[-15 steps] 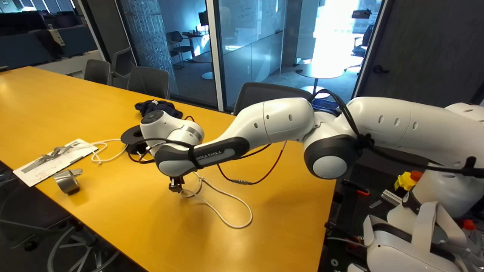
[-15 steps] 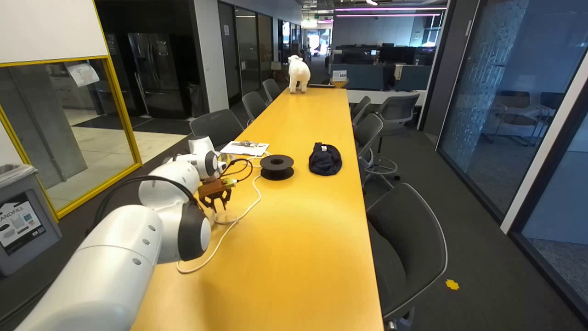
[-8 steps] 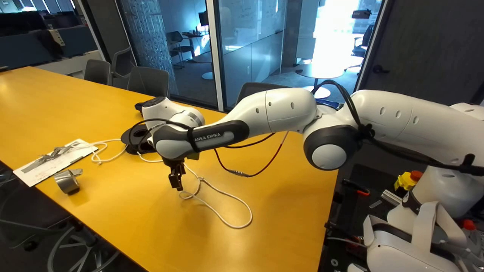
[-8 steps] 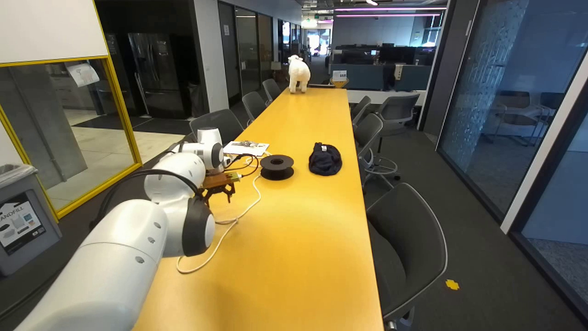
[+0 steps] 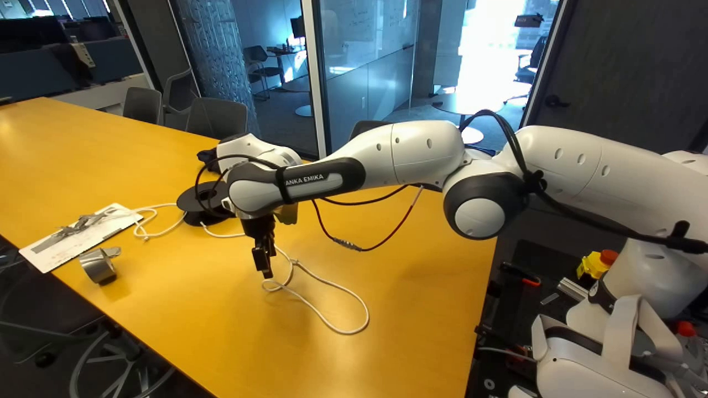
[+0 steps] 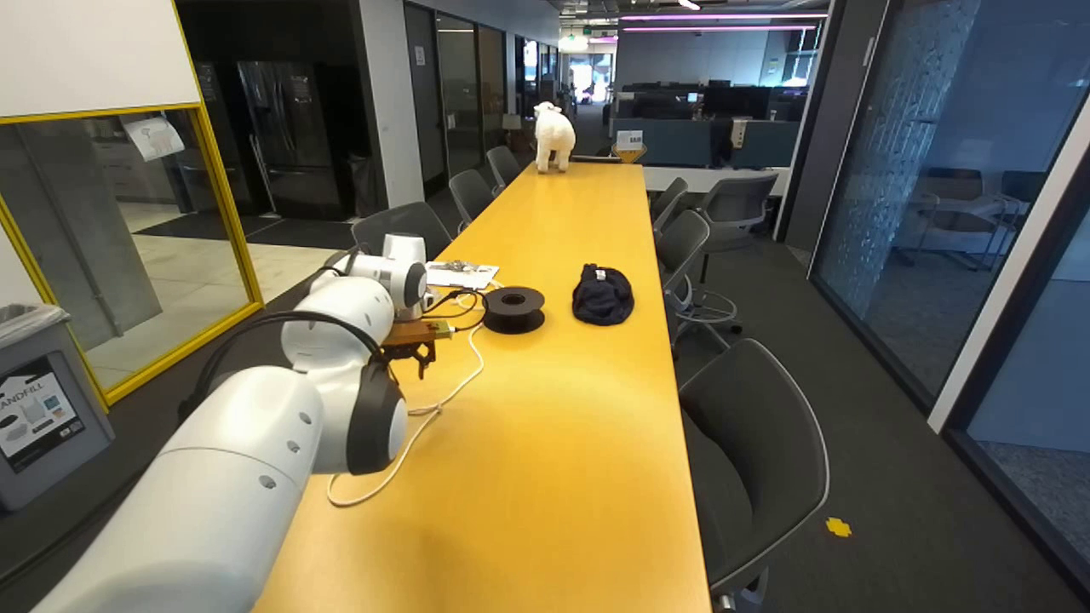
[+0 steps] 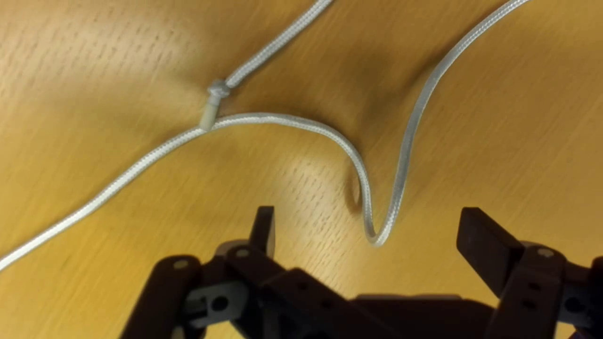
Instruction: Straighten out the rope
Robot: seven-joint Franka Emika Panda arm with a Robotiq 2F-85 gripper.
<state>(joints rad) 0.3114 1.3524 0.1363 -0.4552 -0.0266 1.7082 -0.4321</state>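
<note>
The white rope [image 5: 347,333] lies on the table in both exterior views, with a large loop and a small curl, and runs back toward the black spool. In the wrist view the rope [image 7: 264,117] makes a sharp narrow bend whose tip shows between my spread fingers, touching neither. One knotted end with a pale tip [image 7: 209,113] rests against another stretch. My gripper [image 7: 369,219] is open and holds nothing. In an exterior view the gripper [image 5: 266,275] hangs just above the small curl. The arm hides part of the rope [image 6: 343,505] in an exterior view.
Behind the gripper stands a black spool [image 5: 193,204]. A flat white board [image 5: 83,235] with a white cable and a silver tape roll [image 5: 98,266] lie near the table edge. A dark cloth item [image 6: 603,295] sits farther off, and a toy sheep [image 6: 554,136] at the far end.
My gripper's fingers have spread apart. The wrist has risen and shifted slightly, leaving the rope on the table. The large loop has stayed where it was.
</note>
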